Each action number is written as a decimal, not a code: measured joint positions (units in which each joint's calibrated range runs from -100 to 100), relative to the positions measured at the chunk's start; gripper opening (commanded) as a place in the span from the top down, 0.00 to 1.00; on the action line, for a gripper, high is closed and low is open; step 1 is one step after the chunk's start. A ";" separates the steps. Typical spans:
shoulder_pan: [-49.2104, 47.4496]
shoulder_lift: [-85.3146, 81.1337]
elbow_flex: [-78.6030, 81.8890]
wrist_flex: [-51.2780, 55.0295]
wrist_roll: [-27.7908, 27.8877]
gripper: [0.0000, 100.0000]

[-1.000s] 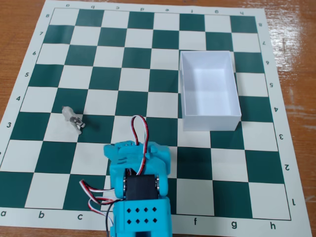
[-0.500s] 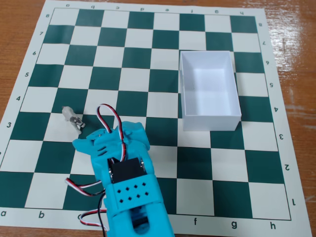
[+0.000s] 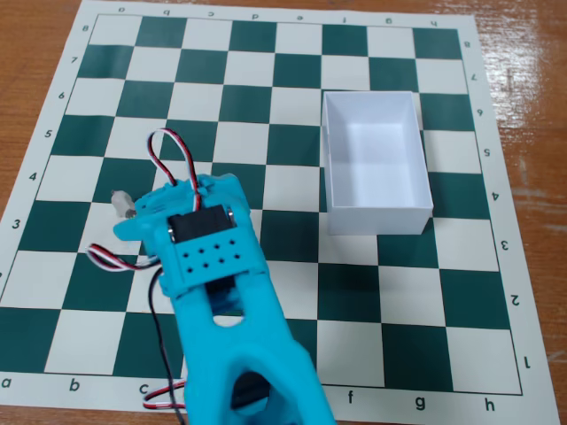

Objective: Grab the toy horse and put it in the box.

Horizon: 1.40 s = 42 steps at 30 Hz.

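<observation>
Toy horse [image 3: 121, 204] half-hidden behind hand [image 3: 142, 212]

Green-white chessboard mat [image 3: 292, 292] flat on brown wooden table [image 3: 35, 53].

**Only the chessboard has any writing**

The chessboard mat [image 3: 292, 80] has coordinates printed in its white border. Bottom edge reads a, b, c, then f, g, h; the arm [image 3: 239, 354] covers the middle ones. The right edge has numbers running 1 to 8, printed rotated; the left edge shows 3 to 8. Top-edge letters are upside down.
</observation>
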 measured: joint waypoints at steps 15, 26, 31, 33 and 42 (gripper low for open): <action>-4.41 27.91 -28.20 12.17 -2.97 0.59; -6.35 36.68 -34.63 12.00 -3.07 0.58; -6.35 40.60 -36.08 10.60 -3.07 0.59; -6.35 42.21 -36.08 9.89 -3.07 0.59; -6.35 48.68 -40.53 8.23 -3.07 0.59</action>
